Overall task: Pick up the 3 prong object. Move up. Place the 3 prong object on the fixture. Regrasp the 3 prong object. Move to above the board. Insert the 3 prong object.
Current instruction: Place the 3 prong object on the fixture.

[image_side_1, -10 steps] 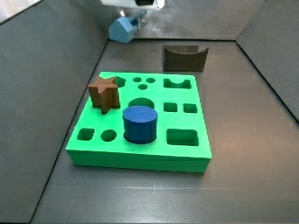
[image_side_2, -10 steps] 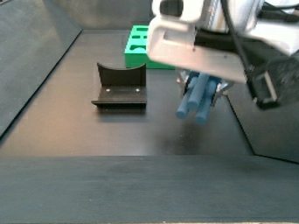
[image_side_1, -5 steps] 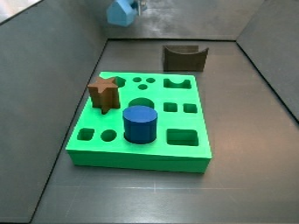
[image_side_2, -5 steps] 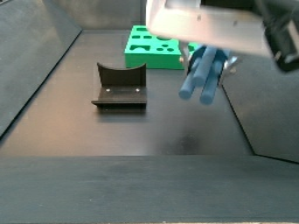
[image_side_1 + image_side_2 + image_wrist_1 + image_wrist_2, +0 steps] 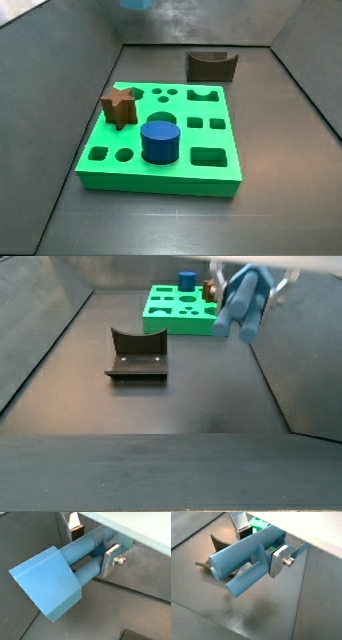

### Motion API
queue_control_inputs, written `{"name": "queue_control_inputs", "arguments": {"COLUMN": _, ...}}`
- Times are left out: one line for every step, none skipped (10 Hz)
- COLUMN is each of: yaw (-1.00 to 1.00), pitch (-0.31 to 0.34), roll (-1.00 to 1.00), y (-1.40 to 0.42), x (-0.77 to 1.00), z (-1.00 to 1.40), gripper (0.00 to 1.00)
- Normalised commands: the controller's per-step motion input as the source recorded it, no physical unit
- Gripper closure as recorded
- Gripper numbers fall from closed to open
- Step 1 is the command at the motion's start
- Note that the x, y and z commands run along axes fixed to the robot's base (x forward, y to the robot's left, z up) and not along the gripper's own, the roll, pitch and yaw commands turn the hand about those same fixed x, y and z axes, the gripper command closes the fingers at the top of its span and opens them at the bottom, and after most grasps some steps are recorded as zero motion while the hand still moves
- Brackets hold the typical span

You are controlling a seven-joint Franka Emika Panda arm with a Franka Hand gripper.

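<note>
Raised high above the bench (image 5: 160, 406), gripper (image 5: 93, 549) with jaws clamped on the 3 prong object (image 5: 57, 582), silver fingers (image 5: 278, 561) pressing its prongs, block end hanging clear. Below, apart from it, the fixture (image 5: 136, 355) on bare floor, notch empty. Farther back, the board (image 5: 174, 140), carrying a blue cylinder (image 5: 160, 142) and a brown star peg (image 5: 119, 107) upright in holes. No legible writing anywhere.

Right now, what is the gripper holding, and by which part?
The gripper holds the 3 prong object, clamped across its prongs, high above the floor.
</note>
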Motion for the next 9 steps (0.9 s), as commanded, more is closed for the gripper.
{"name": "queue_control_inputs", "arguments": {"yaw": 1.00, "pitch": -0.216, "roll": -0.05, "y": -1.00, "x": 0.90, "z": 0.16, "gripper": 1.00}}
{"name": "queue_control_inputs", "arguments": {"yaw": 1.00, "pitch": -0.212, "roll": -0.03, "y": -1.00, "x": 0.91, "z": 0.12, "gripper": 1.00}}
{"name": "queue_control_inputs", "arguments": {"yaw": 0.92, "pitch": -0.175, "roll": 0.03, "y": -1.00, "x": 0.94, "z": 0.10, "gripper": 1.00}}
{"name": "queue_control_inputs", "arguments": {"yaw": 0.66, "pitch": -0.112, "roll": 0.02, "y": -1.00, "x": 0.99, "z": 0.09, "gripper": 1.00}}
{"name": "queue_control_inputs", "arguments": {"yaw": 0.45, "pitch": -0.049, "roll": 0.00, "y": -0.92, "x": 1.00, "z": 0.07, "gripper": 1.00}}
{"name": "queue_control_inputs", "arguments": {"yaw": 0.25, "pitch": 0.000, "roll": 0.01, "y": -0.73, "x": 1.00, "z": 0.04, "gripper": 1.00}}
{"name": "queue_control_inputs", "arguments": {"yaw": 0.17, "pitch": 0.024, "roll": 0.01, "y": -0.55, "x": 1.00, "z": 0.02, "gripper": 1.00}}
{"name": "queue_control_inputs", "arguments": {"yaw": 0.13, "pitch": 0.036, "roll": 0.02, "y": -0.42, "x": 1.00, "z": 0.00, "gripper": 1.00}}
{"name": "queue_control_inputs", "arguments": {"yaw": 0.07, "pitch": 0.056, "roll": 0.04, "y": -0.17, "x": 0.90, "z": -0.02, "gripper": 1.00}}
